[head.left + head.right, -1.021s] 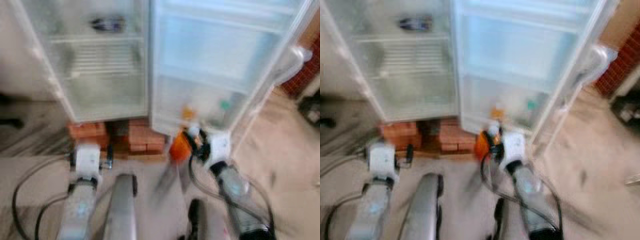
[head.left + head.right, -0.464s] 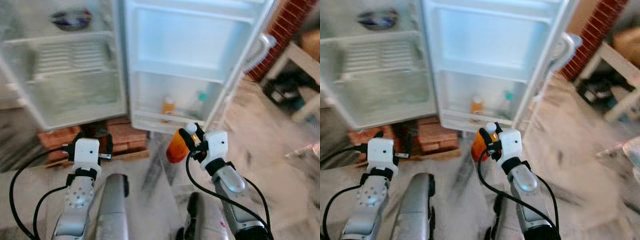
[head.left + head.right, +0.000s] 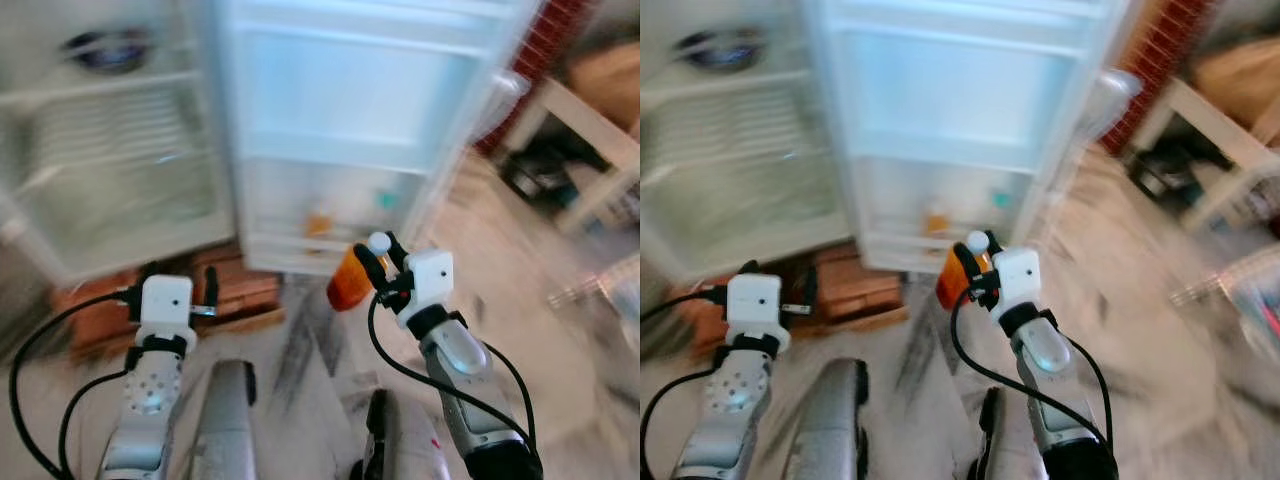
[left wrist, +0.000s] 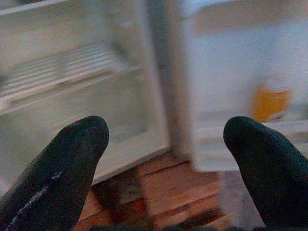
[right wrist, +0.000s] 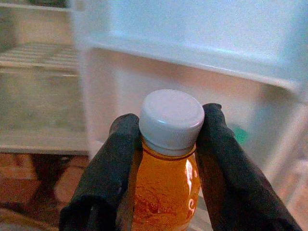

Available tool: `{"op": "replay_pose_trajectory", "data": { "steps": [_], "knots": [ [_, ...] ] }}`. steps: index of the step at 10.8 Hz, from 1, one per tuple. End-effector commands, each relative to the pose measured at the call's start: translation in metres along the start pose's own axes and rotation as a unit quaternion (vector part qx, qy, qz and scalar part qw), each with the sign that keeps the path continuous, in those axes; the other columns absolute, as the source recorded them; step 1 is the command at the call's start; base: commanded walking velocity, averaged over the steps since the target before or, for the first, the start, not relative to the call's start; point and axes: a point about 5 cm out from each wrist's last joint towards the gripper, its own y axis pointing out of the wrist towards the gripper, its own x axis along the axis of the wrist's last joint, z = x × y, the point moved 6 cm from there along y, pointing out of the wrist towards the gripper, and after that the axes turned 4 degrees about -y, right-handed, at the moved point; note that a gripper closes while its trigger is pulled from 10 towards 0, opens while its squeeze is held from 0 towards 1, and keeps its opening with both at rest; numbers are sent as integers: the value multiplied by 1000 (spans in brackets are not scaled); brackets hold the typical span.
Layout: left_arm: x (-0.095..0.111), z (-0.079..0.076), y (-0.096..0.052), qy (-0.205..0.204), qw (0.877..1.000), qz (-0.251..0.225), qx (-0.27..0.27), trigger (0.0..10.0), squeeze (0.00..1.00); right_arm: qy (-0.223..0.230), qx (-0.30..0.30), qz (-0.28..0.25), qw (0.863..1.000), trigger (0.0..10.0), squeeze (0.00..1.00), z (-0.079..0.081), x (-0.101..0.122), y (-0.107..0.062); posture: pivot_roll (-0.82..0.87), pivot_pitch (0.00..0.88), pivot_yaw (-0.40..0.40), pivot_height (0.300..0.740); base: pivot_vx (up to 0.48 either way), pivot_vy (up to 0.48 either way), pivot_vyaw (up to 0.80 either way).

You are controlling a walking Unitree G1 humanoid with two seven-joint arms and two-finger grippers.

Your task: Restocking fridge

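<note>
My right gripper (image 3: 377,264) is shut on an orange juice bottle (image 5: 166,183) with a white cap (image 5: 171,117), held by the neck in front of the open fridge door (image 3: 350,90). In the door's lower rack (image 3: 330,243) stand another orange bottle (image 3: 319,224) and a clear bottle with a green cap (image 3: 385,203). The fridge body (image 3: 110,140) is open on the left, with wire shelves and a dark packet (image 3: 100,48) on the upper one. My left gripper (image 4: 163,159) is open and empty, held low before the bricks under the fridge.
Red bricks (image 3: 235,290) prop the fridge off the floor. A brick wall (image 3: 555,25) and a white table (image 3: 590,130) with dark items beneath stand to the right. The floor is grey stone; the eye views are blurred.
The camera has swung right: the fridge has shifted left in view and the table at the right shows more. The right gripper still holds the bottle, slightly higher.
</note>
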Motion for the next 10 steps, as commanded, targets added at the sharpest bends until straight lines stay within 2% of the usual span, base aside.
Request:
{"op": "replay_pose_trajectory", "data": {
  "steps": [1,4,5,9,10],
  "knots": [
    [1,-7,1,-1,1000,-2,-11,10000,0,-10,-6,-15,1000,10000,0,-6,8,1,139,90,-72,590,289,0,0],
    [2,-8,2,-1,1000,-3,-12,10000,0,-4,0,-18,1000,10000,0,-3,9,1,139,86,-69,590,290,0,0],
    [1,-8,2,-1,1000,-2,-13,10000,0,-15,9,-18,1000,10000,0,0,9,1,139,86,-69,590,281,0,0],
    [0,-9,2,-1,1000,1,-14,10000,0,-13,25,-26,999,10000,0,5,11,0,136,87,-67,590,266,0,550],
    [0,-9,2,0,1000,1,-14,10000,0,-10,21,-27,999,10000,0,4,12,0,136,86,-66,590,247,0,0]
  ]
}}
